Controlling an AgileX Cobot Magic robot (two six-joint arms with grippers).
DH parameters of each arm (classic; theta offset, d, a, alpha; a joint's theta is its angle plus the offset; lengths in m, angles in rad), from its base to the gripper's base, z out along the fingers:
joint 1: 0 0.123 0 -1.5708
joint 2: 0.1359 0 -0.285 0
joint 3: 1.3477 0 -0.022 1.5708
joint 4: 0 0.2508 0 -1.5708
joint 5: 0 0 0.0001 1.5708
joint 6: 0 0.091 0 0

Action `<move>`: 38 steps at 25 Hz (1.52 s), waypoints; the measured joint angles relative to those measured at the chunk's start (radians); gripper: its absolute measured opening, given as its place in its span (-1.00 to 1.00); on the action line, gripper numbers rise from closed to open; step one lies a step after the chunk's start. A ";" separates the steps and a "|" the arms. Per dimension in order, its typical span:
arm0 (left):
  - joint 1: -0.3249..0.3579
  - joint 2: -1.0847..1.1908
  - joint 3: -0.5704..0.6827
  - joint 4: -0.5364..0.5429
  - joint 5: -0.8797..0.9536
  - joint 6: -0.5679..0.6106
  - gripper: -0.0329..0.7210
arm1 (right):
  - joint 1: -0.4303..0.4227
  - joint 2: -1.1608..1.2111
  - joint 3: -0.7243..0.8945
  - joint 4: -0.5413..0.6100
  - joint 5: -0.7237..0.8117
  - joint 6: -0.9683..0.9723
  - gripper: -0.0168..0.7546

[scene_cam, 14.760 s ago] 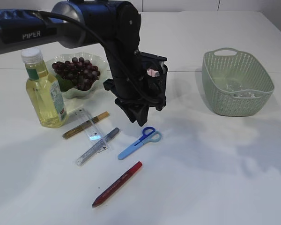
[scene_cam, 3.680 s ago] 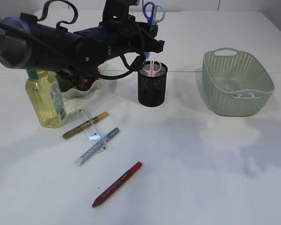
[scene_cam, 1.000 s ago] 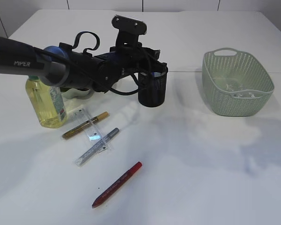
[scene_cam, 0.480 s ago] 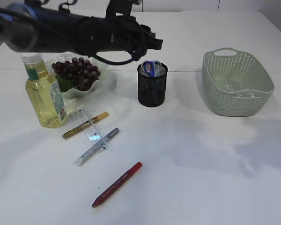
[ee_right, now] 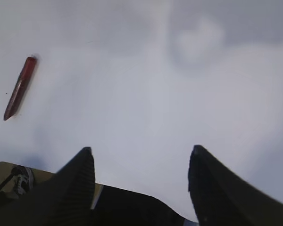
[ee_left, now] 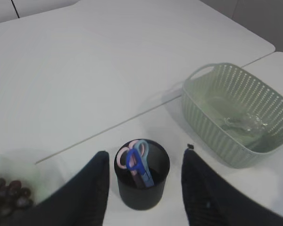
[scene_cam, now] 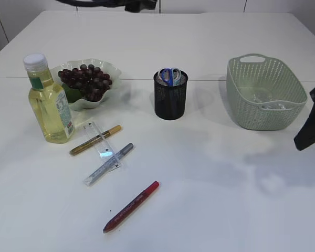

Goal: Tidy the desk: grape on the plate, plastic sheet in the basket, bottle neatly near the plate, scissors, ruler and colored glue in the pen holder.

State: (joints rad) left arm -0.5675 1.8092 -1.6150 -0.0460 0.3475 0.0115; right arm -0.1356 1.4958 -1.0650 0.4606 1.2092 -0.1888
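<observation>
Blue and pink scissors [scene_cam: 170,75] stand in the black mesh pen holder [scene_cam: 170,100]. My left gripper [ee_left: 145,151] hangs open high above the holder, empty, with the scissors [ee_left: 139,163] seen between its fingers. Dark grapes [scene_cam: 85,80] fill the white plate [scene_cam: 113,69], and the yellow bottle [scene_cam: 48,100] stands upright beside it. A clear ruler [scene_cam: 102,146] lies across gold [scene_cam: 96,139] and silver [scene_cam: 109,164] glue pens; a red glue pen [scene_cam: 131,206] lies nearer the front. The plastic sheet [scene_cam: 268,102] is in the green basket [scene_cam: 265,121]. My right gripper [ee_right: 141,149] is open over bare table.
The left arm [scene_cam: 139,4] shows only at the top edge of the exterior view, and the right arm [scene_cam: 311,126] at the right edge beside the basket. The red glue pen [ee_right: 20,88] lies far left in the right wrist view.
My left gripper has opened and risen away from the pen holder, leaving the blue scissors inside. The right arm has come into view at the right edge.
</observation>
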 joint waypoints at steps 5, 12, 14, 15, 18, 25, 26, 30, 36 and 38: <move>0.044 -0.130 0.000 -0.002 0.211 -0.046 0.09 | 0.100 0.000 -0.050 0.037 0.002 -0.024 0.32; 0.159 -0.259 0.000 -0.002 0.426 -0.129 0.09 | 0.331 0.012 -0.174 0.056 -0.067 -0.031 0.32; 0.194 -0.282 0.000 -0.002 0.487 -0.138 0.09 | 0.384 0.040 -0.228 0.063 -0.078 -0.031 0.32; 0.212 -0.287 0.000 -0.002 0.528 -0.140 0.09 | 0.403 0.054 -0.256 0.067 -0.080 -0.031 0.32; 0.254 -0.296 0.000 0.007 0.654 -0.144 0.09 | 0.470 0.113 -0.328 0.071 -0.086 -0.031 0.32; 0.271 -0.300 0.000 0.056 0.886 -0.144 0.09 | 0.562 0.269 -0.421 0.101 -0.090 -0.032 0.32; 0.271 -0.301 0.000 0.058 0.895 -0.145 0.09 | 0.562 0.286 -0.422 0.110 -0.095 -0.033 0.32; 0.273 -0.304 0.000 0.061 0.899 -0.146 0.09 | 0.562 0.340 -0.422 0.118 -0.137 -0.053 0.32; 0.273 -0.306 0.000 0.066 0.900 -0.146 0.09 | 0.583 0.418 -0.488 0.070 -0.171 -0.032 0.32; 0.273 -0.306 0.000 0.066 0.900 -0.146 0.09 | 0.618 0.459 -0.552 -0.015 -0.171 0.026 0.32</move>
State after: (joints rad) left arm -0.2948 1.5035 -1.6150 0.0196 1.2475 -0.1347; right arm 0.4826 1.9546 -1.6171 0.4453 1.0386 -0.1628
